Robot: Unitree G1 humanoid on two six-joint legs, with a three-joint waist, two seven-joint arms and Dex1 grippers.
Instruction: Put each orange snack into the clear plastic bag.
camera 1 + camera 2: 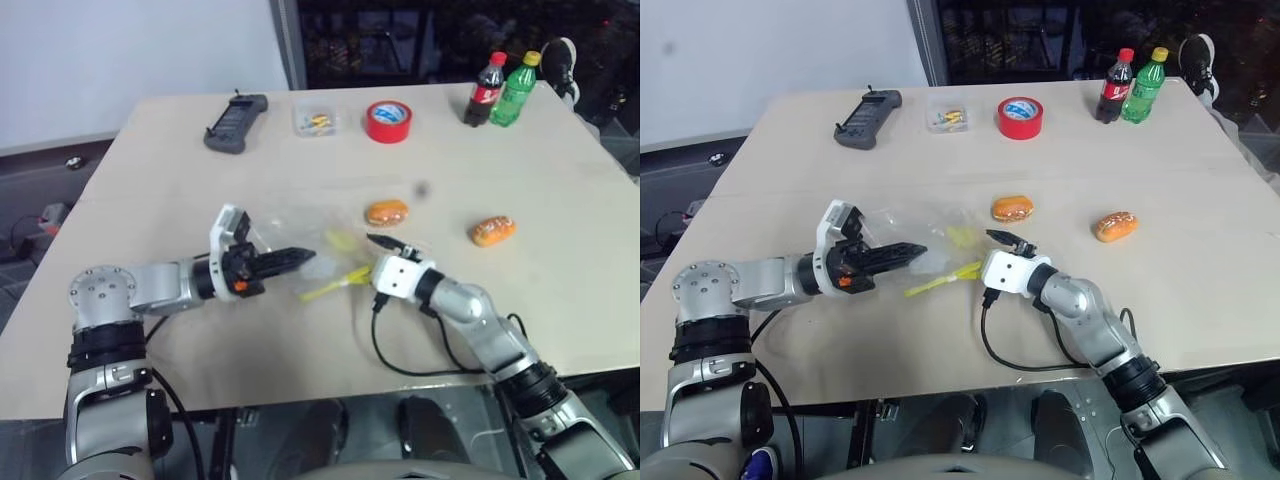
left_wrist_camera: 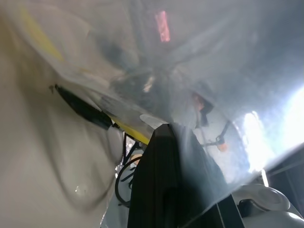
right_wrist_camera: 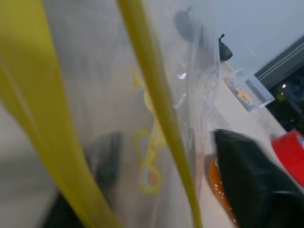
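Clear plastic bag (image 1: 305, 250) is crinkly, see-through, with a yellow seal strip and yellow print on the film; it sits mid-table, held up off the table (image 1: 150, 170) surface between the two arms. Left gripper (image 1: 290, 258) has its black fingers clamped together on the bag's left side, film bunched over them in the left wrist view. Right gripper (image 1: 385, 243) is at the bag's right edge by the yellow strip; fingers look partly parted but can't tell if they pinch the film or not. Two orange snacks, both glossy, oval, bun-like orange-brown: near snack (image 1: 387, 212) lies just beyond the bag's right corner, close to the right gripper; far snack (image 1: 493, 230) lies further right of the bag, well apart from it, neither in the bag. Beyond the bag, toward the table's far edge: red tape roll (image 1: 388, 121) with a blue-white label inside, writing unreadable; small clear box (image 1: 316, 121) of colourful bits left of the tape; black handheld controller (image 1: 236, 123) further left. Far right of the bag at the back: dark cola bottle (image 1: 486, 90) with red label and red cap, green bottle (image 1: 516, 90) with yellow cap touching beside it; label text not legible. Black cable (image 1: 400, 355) loops on the table near the right wrist. Open tabletop between bag and the back-row items, and to the right of the far snack up to the table edge.
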